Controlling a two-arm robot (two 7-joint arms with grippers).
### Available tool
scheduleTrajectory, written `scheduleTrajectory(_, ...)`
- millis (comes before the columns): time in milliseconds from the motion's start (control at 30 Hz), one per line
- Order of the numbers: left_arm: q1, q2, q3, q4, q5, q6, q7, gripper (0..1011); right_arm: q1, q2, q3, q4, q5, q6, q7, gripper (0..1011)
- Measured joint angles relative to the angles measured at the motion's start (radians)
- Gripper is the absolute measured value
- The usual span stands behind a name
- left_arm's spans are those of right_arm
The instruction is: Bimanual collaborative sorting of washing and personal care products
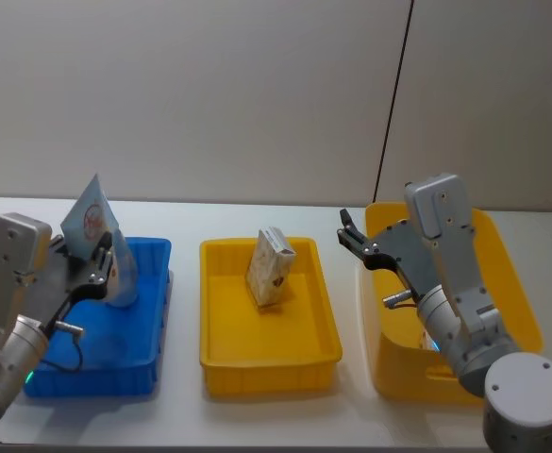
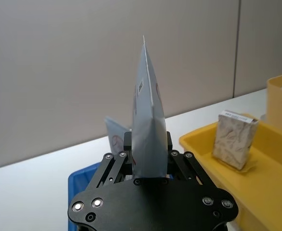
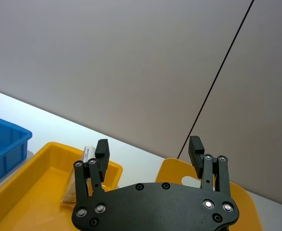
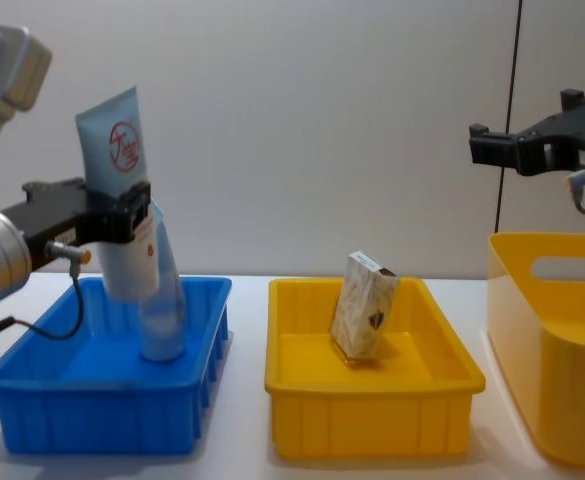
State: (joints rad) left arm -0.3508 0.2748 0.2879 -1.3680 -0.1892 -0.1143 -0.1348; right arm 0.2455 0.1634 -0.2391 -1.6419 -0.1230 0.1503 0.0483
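1. Head: light-blue tube [image 1: 91, 219] clamped in left gripper [image 1: 101, 257] above blue tray [image 1: 153, 243]; beige pack [image 1: 270, 267] leaning in yellow tray [image 1: 221, 321]; right gripper [image 1: 349, 231] spread wide above yellow bin [image 1: 511, 283].
2. Left wrist: fingers [image 2: 175, 161] pinching the upright tube.
3. Right wrist: fingers [image 3: 102, 150] apart, holding nothing.
4. Chest: tube held over blue tray; pack tilted in yellow tray.

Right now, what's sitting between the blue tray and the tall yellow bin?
The shallow yellow tray, with a beige speckled pack standing tilted inside it. The head view shows it from above, and the chest view from the side.
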Motion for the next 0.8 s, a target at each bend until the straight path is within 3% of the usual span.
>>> scheduleTrajectory(400, -0.01, 0.03, 0.012, -0.046, -0.042, -0.044, -0.139, 286, 0.0, 0.0, 0.0, 0.0, 0.0, 0.0, 0.0, 1004)
scheduleTrajectory(800, -0.04, 0.022, 0.046, -0.057, -0.065, -0.084, -0.246, 286, 0.0, 0.0, 0.0, 0.0, 0.0, 0.0, 0.0, 1004)
